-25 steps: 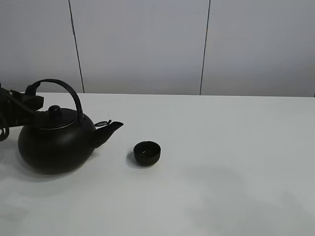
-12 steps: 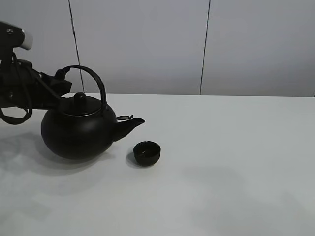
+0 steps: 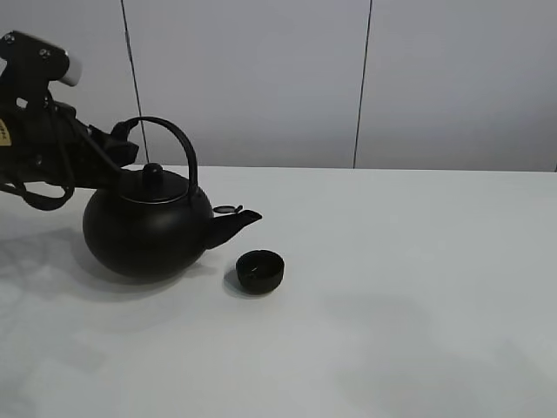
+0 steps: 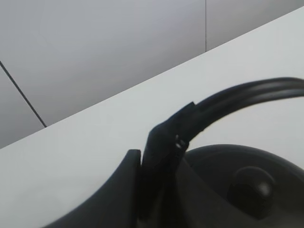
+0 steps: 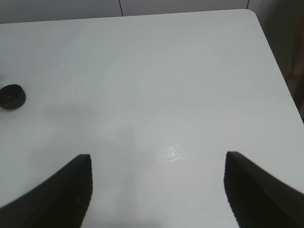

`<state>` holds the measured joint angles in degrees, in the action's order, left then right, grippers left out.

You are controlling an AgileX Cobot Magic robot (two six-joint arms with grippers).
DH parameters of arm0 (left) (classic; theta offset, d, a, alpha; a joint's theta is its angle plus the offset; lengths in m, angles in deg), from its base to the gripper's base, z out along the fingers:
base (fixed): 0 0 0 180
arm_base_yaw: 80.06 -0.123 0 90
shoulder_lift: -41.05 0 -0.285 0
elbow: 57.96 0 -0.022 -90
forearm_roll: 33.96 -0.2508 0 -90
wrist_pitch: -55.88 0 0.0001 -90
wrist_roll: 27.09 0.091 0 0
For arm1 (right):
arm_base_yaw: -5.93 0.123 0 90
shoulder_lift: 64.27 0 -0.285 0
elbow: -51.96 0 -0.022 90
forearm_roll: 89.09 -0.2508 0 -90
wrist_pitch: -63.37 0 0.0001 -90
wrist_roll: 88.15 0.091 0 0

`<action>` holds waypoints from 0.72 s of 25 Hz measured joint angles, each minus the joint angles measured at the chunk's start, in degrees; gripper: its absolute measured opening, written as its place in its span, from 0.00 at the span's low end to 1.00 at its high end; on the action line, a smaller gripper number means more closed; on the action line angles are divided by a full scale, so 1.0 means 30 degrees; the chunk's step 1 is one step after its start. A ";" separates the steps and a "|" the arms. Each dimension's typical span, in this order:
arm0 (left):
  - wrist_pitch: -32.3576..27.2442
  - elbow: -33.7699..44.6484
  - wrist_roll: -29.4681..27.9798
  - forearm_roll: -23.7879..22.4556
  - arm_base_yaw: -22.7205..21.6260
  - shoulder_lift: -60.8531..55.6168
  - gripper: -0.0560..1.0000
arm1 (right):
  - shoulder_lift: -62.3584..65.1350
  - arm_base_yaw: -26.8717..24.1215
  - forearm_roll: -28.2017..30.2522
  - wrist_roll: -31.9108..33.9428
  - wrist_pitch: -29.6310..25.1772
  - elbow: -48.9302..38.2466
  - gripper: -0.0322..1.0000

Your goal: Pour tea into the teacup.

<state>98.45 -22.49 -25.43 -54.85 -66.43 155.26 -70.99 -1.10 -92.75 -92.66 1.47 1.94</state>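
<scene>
While the left fingers (image 4: 118,194) pinch the handle (image 3: 177,139) of the kettle (image 3: 144,235), its spout (image 3: 237,221) aims rightward at the teacup (image 3: 260,270), just beside and below it on the bench (image 3: 418,287); the right fingers (image 5: 61,190), spread, lie farther off.

kettle (image 3: 148,237): big, round, black, left of centre; spout (image 3: 235,223) points right, its tip above the teacup in the frame, apart from it.
left gripper (image 3: 122,146): upper left of the frame, clamped on the left end of the arched handle (image 3: 180,144).
teacup (image 3: 260,270): small, black, upright, just right of the kettle.
table (image 3: 418,287): white, fills the lower frame.
</scene>
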 joint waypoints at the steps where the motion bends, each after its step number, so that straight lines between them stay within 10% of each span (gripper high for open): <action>1: 0.0000 -0.0024 0.0093 0.0000 0.0000 0.0036 0.16 | 0.0000 0.0000 0.0000 0.0000 0.0000 0.0000 0.54; 18: -0.0480 -0.0039 0.3433 0.0179 0.0016 0.0036 0.16 | 0.0000 0.0000 0.0000 0.0000 0.0000 0.0000 0.54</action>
<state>97.01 -22.60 -15.13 -54.32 -66.39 155.37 -70.99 -1.10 -92.75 -92.66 1.47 1.94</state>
